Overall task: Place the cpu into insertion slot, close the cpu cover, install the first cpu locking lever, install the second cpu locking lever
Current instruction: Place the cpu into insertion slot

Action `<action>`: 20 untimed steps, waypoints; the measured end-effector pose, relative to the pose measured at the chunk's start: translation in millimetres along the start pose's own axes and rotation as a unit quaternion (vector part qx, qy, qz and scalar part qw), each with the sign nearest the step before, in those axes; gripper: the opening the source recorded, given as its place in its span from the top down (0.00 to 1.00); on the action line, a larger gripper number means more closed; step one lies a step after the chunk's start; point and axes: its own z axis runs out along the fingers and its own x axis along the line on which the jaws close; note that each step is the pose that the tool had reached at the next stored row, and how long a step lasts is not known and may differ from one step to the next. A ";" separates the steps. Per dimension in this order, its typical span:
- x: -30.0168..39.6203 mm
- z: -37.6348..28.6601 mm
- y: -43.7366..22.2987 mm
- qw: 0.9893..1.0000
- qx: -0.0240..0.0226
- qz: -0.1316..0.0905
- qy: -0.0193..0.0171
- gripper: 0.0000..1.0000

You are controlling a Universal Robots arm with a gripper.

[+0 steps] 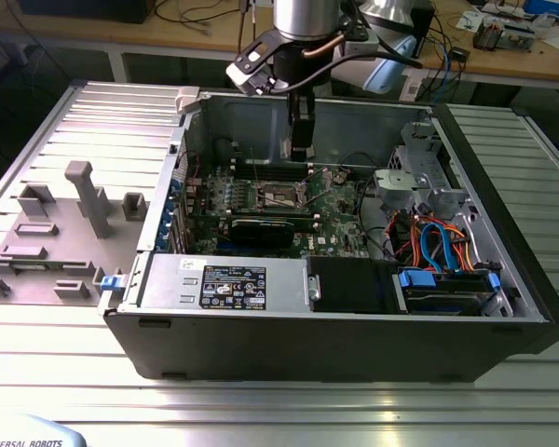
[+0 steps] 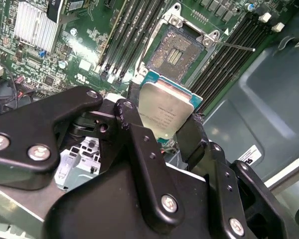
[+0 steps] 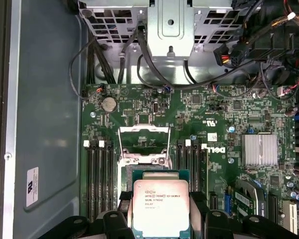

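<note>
Pinching the cpu (image 2: pixel 164 109) by two opposite edges, the hand (image 2: pixel 162 118) is caught hanging inside the open computer case (image 1: pixel 466 177). Its black fingers (image 2: pixel 139 144) are pressed against the chip from both sides, so it's neither spread nor fully closed, just clamped on the chip. The cpu is tucked right between the fingertips, with its silver-grey top shown in both wrist views.

The insertion slot (image 2: pixel 175 52) is found just past the fingertips, clear of the chip. It's left uncovered, with its field of contacts showing inside the silvery surround. Nothing has been seated in it yet.

In the exterior view the hand (image 1: pixel 301 140) is held above the green motherboard (image 1: pixel 340 209), and the slot (image 1: pixel 279 194) is seen below it and a bit off to one side. Rows of long black memory slots (image 2: pixel 124 35) are lined up on either side of the slot. A thin metal lever (image 2: pixel 234 46) is seen sticking out from one corner of the surround, away from the hand. The case itself is laid on its side on the ribbed metal worktop (image 1: pixel 261 410).
</note>
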 end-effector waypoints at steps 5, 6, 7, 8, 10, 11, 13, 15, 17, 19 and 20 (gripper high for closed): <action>0.0 0.4 -0.2 1.000 0.000 0.000 -0.001 0.46; 0.0 0.4 -0.2 1.000 0.000 0.000 -0.001 0.46; 0.0 0.4 -0.2 1.000 0.000 0.000 -0.001 0.46; 0.0 0.4 -0.2 1.000 0.000 0.000 -0.001 0.46; 0.0 0.4 -0.2 1.000 0.000 0.000 -0.001 0.46; 0.0 0.4 -0.2 1.000 0.000 0.000 -0.001 0.46; 0.0 0.4 -0.2 1.000 0.000 0.000 -0.001 0.46; 0.0 0.4 -0.2 1.000 0.000 0.000 -0.001 0.46; 0.0 0.5 -0.2 1.000 0.000 0.000 0.012 0.46; 0.0 0.5 -0.2 1.000 0.000 0.000 0.013 0.46; 0.0 0.6 -0.2 1.000 -0.001 0.000 0.013 0.46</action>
